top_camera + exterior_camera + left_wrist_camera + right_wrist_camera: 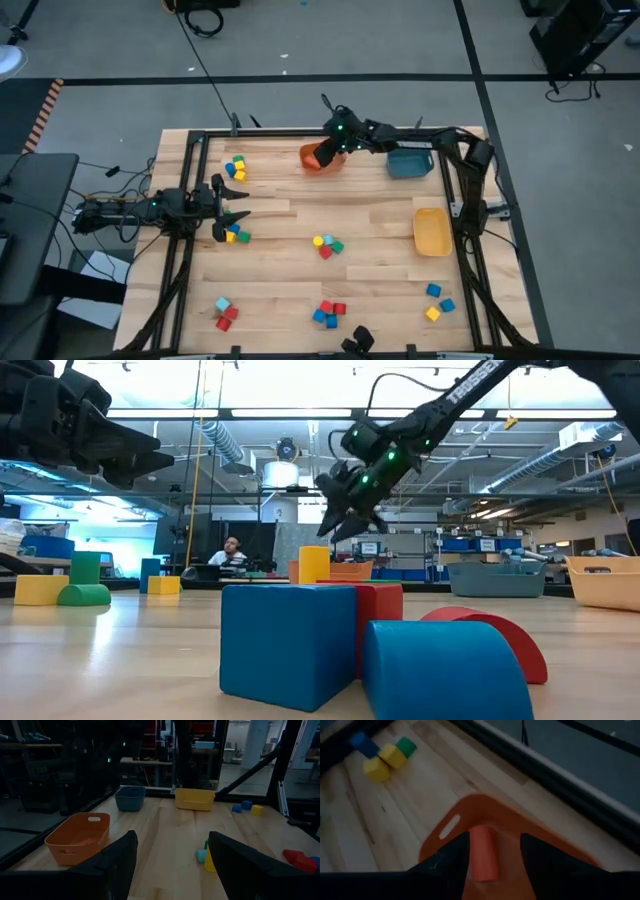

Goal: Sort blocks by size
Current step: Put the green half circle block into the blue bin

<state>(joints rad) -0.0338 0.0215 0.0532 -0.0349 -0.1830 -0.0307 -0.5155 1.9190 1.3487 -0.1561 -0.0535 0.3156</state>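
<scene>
My left pincer (236,218) hangs wide open and empty, a small block cluster (236,236) just beside its tips. My right pincer (328,152) hovers over the orange bin (318,160), fingers parted, an orange block (483,854) lying below between them. I judge this a drop-off; next I must lift clear and fetch another block.

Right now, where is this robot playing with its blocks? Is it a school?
Probably not a school: it looks like a big robotics lab or workshop. Behind the wooden table there are bare ceiling ducts, shelves of blue storage bins, and a person sitting at a desk.
</scene>
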